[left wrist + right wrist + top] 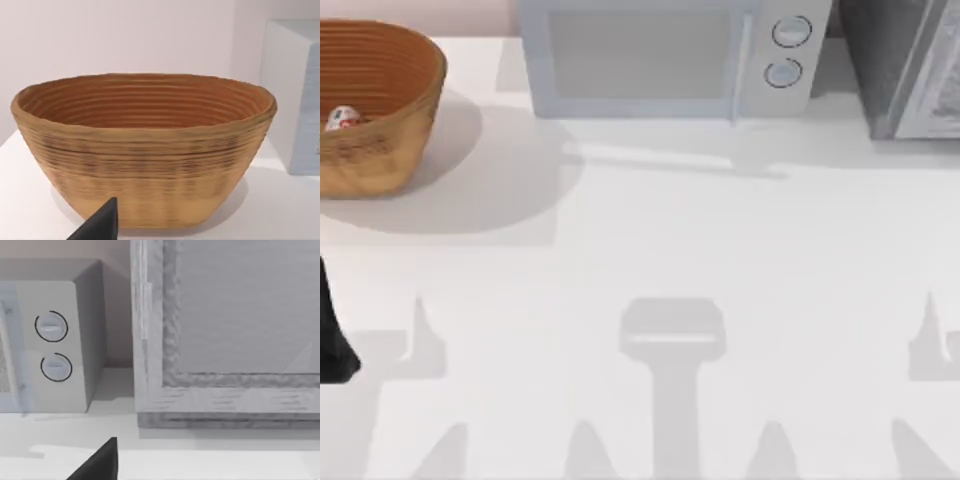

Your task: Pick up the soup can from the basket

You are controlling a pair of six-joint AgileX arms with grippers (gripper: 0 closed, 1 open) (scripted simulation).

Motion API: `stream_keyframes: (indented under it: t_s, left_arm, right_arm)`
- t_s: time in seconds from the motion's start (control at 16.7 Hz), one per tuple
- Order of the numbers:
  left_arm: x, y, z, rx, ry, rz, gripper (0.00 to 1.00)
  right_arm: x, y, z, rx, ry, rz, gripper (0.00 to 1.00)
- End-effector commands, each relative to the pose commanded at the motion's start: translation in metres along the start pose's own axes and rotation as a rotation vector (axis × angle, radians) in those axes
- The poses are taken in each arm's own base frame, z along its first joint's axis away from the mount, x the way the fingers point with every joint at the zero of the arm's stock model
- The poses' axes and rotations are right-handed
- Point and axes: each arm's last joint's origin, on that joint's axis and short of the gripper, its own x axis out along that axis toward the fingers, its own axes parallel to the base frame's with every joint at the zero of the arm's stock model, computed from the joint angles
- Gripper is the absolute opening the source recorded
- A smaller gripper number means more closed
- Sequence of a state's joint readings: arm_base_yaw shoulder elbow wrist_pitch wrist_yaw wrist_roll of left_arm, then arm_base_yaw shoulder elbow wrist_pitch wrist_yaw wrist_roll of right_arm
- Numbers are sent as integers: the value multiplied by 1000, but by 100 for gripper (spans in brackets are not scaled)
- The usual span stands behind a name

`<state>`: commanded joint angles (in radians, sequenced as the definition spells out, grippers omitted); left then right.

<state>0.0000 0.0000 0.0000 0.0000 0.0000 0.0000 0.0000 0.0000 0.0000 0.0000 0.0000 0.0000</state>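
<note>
Ribbed woven wicker basket (145, 150), matt; smooth white table (720, 250); smooth pale microwave (660, 60) casing.

I see an orange-brown ribbed wicker basket (390, 60) holding a red-and-white soup can (343, 119), beside a pale grey-white microwave (665, 55) on my white table (650, 250).
</note>
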Motion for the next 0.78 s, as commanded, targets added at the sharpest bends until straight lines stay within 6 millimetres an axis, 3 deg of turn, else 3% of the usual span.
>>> stream_keyframes:
  t_s: [0.18, 0.36, 0.6, 0.78]
  left_arm:
    - [0, 0, 2, 0, 4, 1, 100]
    - [1, 1, 21, -5, 41, 6, 100]
    - [15, 2, 78, -17, 154, 6, 100]
    - [50, 4, 132, -28, 295, 3, 100]
  right_arm:
    - [0, 0, 0, 0, 0, 0, 100]
    - [0, 0, 0, 0, 0, 0, 100]
    - [0, 0, 0, 0, 0, 0, 100]
    - [0, 0, 0, 0, 0, 0, 100]
